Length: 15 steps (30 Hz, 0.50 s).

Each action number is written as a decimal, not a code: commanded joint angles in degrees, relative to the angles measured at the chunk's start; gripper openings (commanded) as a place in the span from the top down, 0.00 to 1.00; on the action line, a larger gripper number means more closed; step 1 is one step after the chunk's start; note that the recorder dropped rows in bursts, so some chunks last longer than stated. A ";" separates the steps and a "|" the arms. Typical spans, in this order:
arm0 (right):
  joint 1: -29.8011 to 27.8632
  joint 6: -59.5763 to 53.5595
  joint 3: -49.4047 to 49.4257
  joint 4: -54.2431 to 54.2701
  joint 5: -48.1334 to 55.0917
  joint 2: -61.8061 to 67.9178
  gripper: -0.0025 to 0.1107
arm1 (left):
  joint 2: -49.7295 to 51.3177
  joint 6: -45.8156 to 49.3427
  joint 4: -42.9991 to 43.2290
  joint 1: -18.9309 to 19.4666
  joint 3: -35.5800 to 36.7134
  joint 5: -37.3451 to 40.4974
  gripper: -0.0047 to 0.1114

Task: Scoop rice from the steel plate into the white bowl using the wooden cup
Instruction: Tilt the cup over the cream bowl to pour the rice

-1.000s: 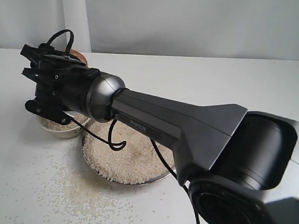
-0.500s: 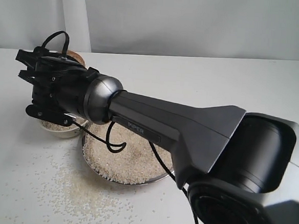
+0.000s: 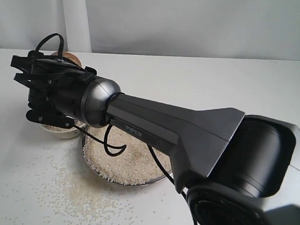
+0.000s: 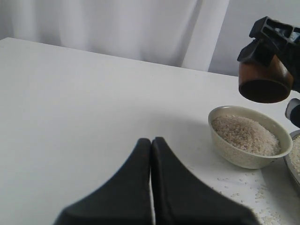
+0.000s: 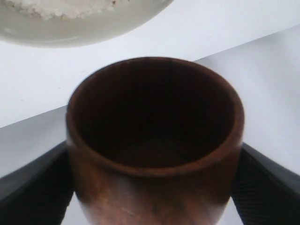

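1. Since a second ago, my right arm has shifted its wrist slightly toward the left of the exterior view, keeping the wooden cup (image 4: 263,77) in the air.
2. The right claw (image 5: 154,187) is spread wide around the cup's belly, one finger (image 5: 33,187) on each side. The cup hangs in the air above and just beside the bowl. Its inside looks dark and empty.
3. The left claw (image 4: 151,154) is pressed together, holds nothing, and sits well apart from the dishes.
4. I judge the cup stiff and light. Its rounded, smooth wall could twist in the grip, so holding it across the widest part seems right.
5. The rice (image 3: 126,157) is loose and will spill at any tilt. It fills the steel plate (image 3: 153,181) at lower centre, and more lies heaped in the bowl.
6. Stray grains (image 3: 67,189) are scattered over the tabletop (image 3: 244,83) in front of the plate.
7. A black cable (image 3: 106,145) loops low over the plate and may drag through the rice. The bowl stands just beside the plate's rim, and I think a low pass could knock it.
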 commanded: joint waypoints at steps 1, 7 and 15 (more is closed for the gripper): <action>0.14 4.65 -0.40 0.55 1.91 -0.47 0.98 | 0.22 -0.13 0.15 -0.26 0.04 -0.39 0.96; 0.14 30.39 -0.40 1.90 5.56 -0.47 0.98 | 0.22 -0.13 0.15 -0.26 0.04 -0.39 0.96; 0.02 69.78 -0.40 3.64 5.65 -0.60 0.98 | 0.22 -0.13 0.15 -0.26 0.04 -0.39 0.96</action>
